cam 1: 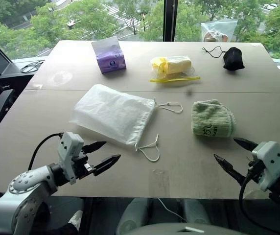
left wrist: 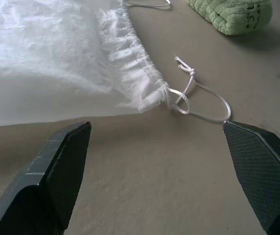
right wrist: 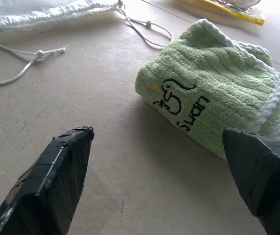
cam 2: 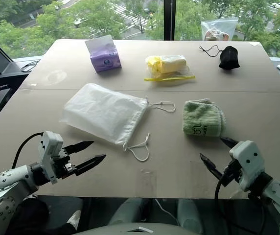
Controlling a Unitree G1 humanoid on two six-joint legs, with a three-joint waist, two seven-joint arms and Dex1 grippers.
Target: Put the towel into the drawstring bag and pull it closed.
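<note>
The white drawstring bag (cam 1: pixel 114 114) lies flat in the middle of the table, its gathered mouth and looped cords (cam 1: pixel 151 147) facing right. To its right rests the folded light-green towel (cam 1: pixel 212 118) with dark lettering near its front edge (right wrist: pixel 179 104). My left gripper (cam 1: pixel 102 155) hovers open near the table's front edge, pointing at the bag's mouth corner (left wrist: pixel 152 93). My right gripper (cam 1: pixel 234 155) stands open at the front right, just short of the towel. Neither holds anything.
At the back of the table (cam 1: pixel 179 166) stand a purple packet (cam 1: pixel 109 55), a yellow item in clear plastic (cam 1: pixel 174 66) and a small black corded pouch (cam 1: pixel 232 58). A clear bag (cam 1: pixel 217 30) sits at the far edge by the window.
</note>
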